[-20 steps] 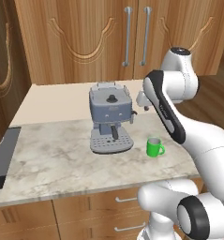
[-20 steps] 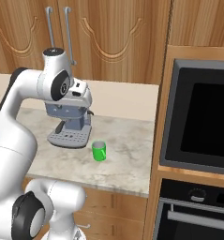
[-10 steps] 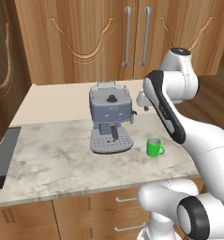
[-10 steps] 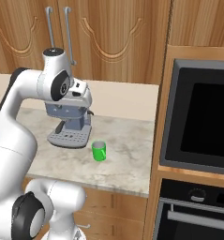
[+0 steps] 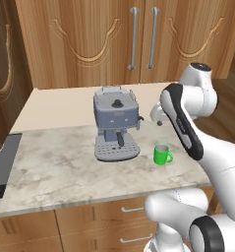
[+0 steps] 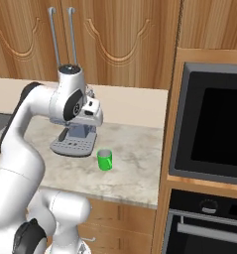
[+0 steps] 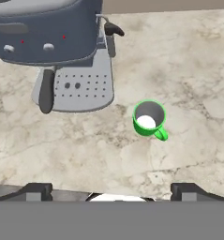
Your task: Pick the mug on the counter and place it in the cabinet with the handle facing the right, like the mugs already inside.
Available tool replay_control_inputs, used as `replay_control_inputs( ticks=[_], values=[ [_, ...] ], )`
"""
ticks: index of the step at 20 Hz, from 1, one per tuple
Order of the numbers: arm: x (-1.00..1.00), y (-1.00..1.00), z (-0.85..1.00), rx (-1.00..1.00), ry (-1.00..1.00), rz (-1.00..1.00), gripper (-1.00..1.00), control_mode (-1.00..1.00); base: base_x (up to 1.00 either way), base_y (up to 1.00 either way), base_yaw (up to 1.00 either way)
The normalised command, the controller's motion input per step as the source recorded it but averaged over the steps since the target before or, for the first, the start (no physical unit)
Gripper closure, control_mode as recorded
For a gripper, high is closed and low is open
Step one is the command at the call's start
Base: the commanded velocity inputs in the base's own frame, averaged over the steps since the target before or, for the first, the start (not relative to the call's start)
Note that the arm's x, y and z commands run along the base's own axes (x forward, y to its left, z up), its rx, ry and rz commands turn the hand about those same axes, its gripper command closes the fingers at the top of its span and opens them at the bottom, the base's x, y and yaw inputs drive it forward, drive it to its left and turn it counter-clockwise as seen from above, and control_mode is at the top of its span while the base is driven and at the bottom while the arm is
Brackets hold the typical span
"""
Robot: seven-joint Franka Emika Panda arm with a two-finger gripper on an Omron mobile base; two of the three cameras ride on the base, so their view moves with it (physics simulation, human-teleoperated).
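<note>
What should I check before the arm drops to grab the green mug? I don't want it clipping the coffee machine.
1. Mug upright on the counter: ok.
2. Gap between the mug and the coffee machine: ok, they stand apart.
3. Mug handle clear of other things: ok, it points away from the machine.
4. Gripper open and empty: ok, fingertips spread wide with nothing between them.
5. Gripper centred over the mug: not ok, the mug sits off to one side in the hand view.
6. Mug interior empty: cannot tell, there is a pale patch inside.
</note>
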Motion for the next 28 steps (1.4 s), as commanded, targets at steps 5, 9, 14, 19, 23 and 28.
replay_control_inputs(
  ticks=[5, 9, 14, 19, 23, 28],
  values=[
    [-0.04, -0.49, -0.95, 0.14, -0.18, 0.0, -1.0, -1.0, 0.0, 0.0, 0.0],
    [0.43, -0.32, -0.88, -0.01, -0.16, 0.05, -1.0, -1.0, 0.0, 0.0, 0.0],
    [0.58, -0.36, -0.6, -0.06, -0.1, 0.03, -1.0, -1.0, 0.0, 0.0, 0.0],
    [0.44, -0.33, -0.26, -0.03, -0.06, 0.02, -1.0, -1.0, 0.0, 0.0, 0.0],
    [0.34, -0.37, -0.18, -0.01, -0.02, 0.05, -1.0, -1.0, 0.0, 0.0, 0.0],
    [0.06, -0.31, -0.28, 0.0, 0.11, 0.05, -1.0, -1.0, 0.0, 0.0, 0.0]
  ],
)
